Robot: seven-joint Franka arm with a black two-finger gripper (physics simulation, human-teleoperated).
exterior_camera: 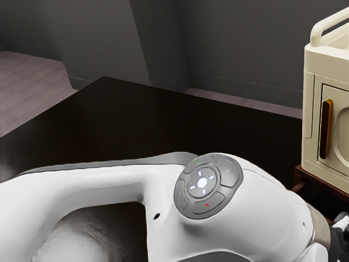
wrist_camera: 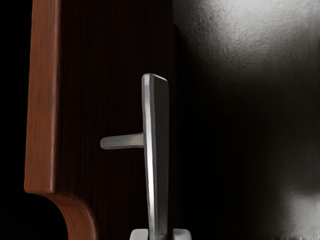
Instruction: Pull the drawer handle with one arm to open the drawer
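Cabinet (exterior_camera: pixel 308 109) tops wooden furniture (exterior_camera: pixel 299 172) with metal handle (wrist_camera: pixel 156 150); arm (exterior_camera: pixel 262 196) obscures tabletop (exterior_camera: pixel 136 125).

One arm (exterior_camera: pixel 262 202) reaching, one table (exterior_camera: pixel 163 125) spreading, one cabinet (exterior_camera: pixel 313 131) standing, one wooden stand (wrist_camera: pixel 44 100) showing, two handles (wrist_camera: pixel 155 150) jutting, two fingertips (wrist_camera: pixel 182 234) pointing.

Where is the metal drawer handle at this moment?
In the wrist view, the metal drawer handle stands out from the dark wooden front, near its reddish-brown edge, one end between the fingertips of the open gripper.
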